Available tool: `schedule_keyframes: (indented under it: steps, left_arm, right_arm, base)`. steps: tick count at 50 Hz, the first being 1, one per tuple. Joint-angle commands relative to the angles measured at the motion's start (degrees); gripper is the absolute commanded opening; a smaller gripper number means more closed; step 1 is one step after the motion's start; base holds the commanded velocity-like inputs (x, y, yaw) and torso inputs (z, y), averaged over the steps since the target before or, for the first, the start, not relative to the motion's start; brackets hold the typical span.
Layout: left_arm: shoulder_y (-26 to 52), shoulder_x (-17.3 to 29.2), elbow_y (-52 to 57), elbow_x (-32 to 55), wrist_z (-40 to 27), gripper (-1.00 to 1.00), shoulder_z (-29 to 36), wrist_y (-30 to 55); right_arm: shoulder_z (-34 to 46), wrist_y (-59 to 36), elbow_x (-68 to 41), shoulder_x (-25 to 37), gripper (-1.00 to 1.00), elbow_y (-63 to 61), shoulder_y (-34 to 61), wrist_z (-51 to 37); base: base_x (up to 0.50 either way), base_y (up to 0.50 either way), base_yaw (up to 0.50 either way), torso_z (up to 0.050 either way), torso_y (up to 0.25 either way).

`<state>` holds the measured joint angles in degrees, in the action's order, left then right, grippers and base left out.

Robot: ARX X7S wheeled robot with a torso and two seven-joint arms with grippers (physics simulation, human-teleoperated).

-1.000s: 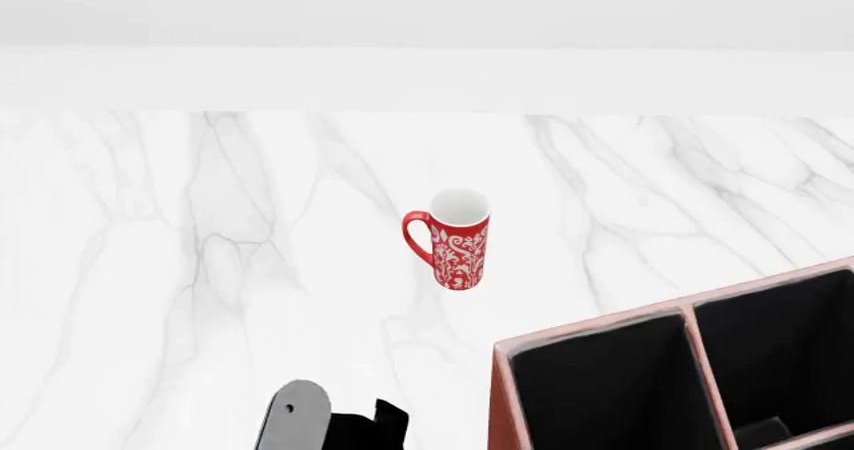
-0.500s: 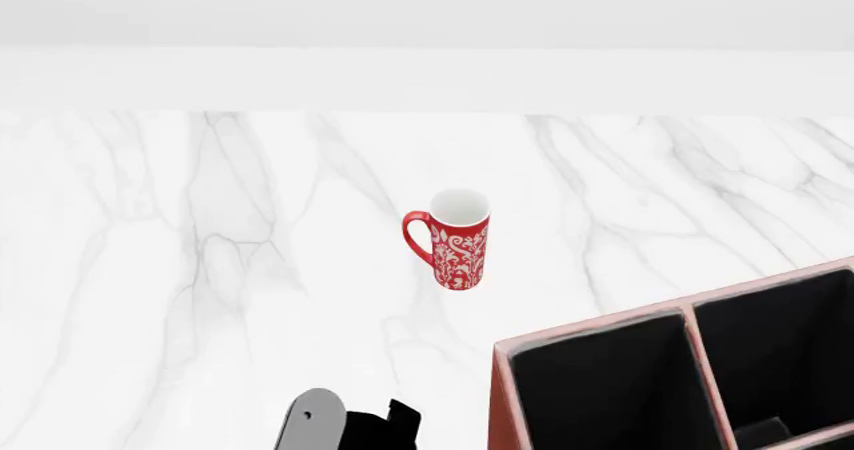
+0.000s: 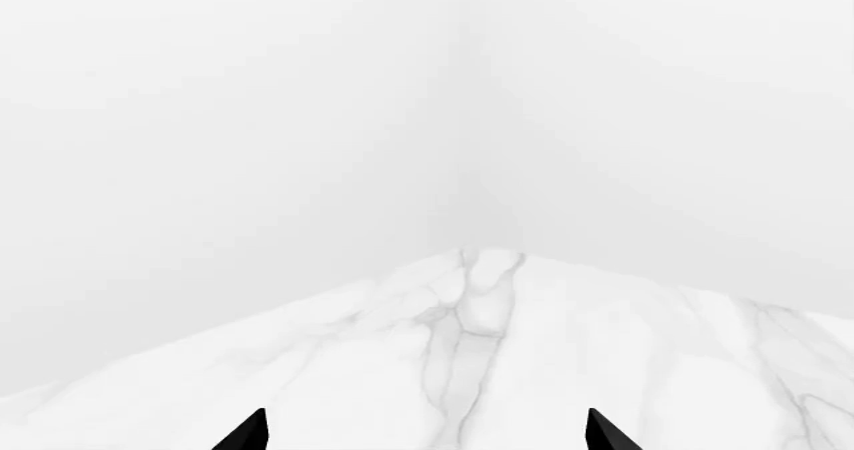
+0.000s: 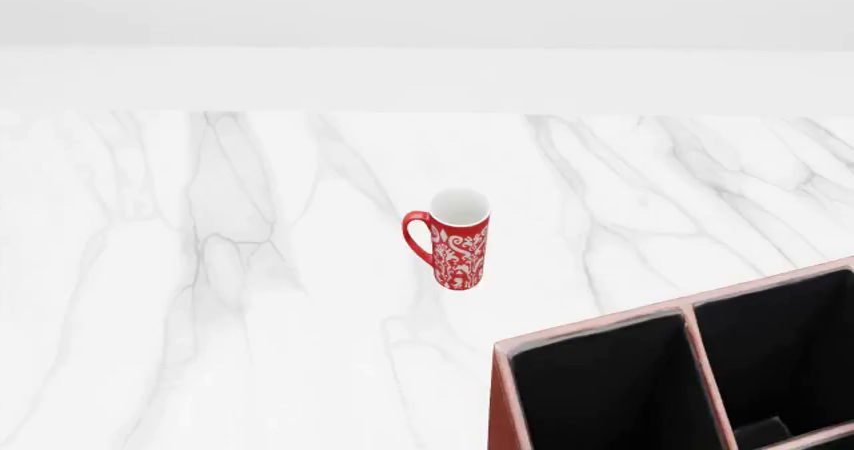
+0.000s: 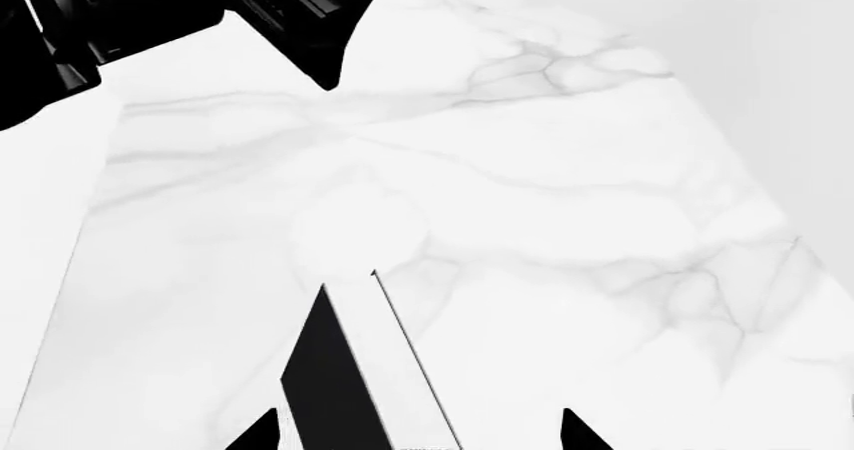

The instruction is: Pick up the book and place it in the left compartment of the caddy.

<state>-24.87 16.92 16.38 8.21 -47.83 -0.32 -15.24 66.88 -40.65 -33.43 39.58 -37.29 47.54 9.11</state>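
The book [image 5: 334, 370], black cover with white page edges, shows only in the right wrist view. It sits between the fingers of my right gripper [image 5: 420, 432], which is open. One fingertip is close to the black cover and the other stands apart from the white pages. My left gripper [image 3: 427, 432] is open and empty over bare marble. The reddish-brown caddy [image 4: 505, 400] is at the lower right of the head view, and its black-lined left compartment [image 4: 607, 390] is empty. Neither gripper shows in the head view.
A red white-patterned mug [image 4: 454, 238] stands upright mid-table, beyond the caddy. The white marble table [image 4: 200, 270] ends at a white wall behind. My left arm [image 5: 160, 10] shows dark at a corner of the right wrist view, beyond the book.
In the head view the right gripper at the bottom edge shifted a little right, then dropped out of the frame. The mug and caddy have not moved.
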Motion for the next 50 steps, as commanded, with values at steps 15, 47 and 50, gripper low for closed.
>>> schedule_keyframes:
  steps: [15,47,50]
  left_arm:
    - [-0.2,0.2,-0.1,0.2,-0.3,1.0,0.2,-0.6]
    - [-0.1,0.4,-0.7,0.5,-0.5,1.0,0.5,-1.4]
    - [-0.1,0.4,-0.8,0.6,-0.4,1.0,0.5,-1.6]
  right_arm:
    - [3.1,9.1,7.2,2.0,1.0,2.3,-7.9,-3.4]
    - [2.3,16.3,6.6,4.9,1.0,6.4,-13.9,-5.1]
    - [1.6,16.8,6.1,5.0,1.0,7.2,-13.8,-5.2]
  base:
    - [0.0,0.0,0.0,0.0,0.0]
    - [0.0,0.0,0.0,0.0,0.0]
    - [0.0,0.0,0.0,0.0,0.0]
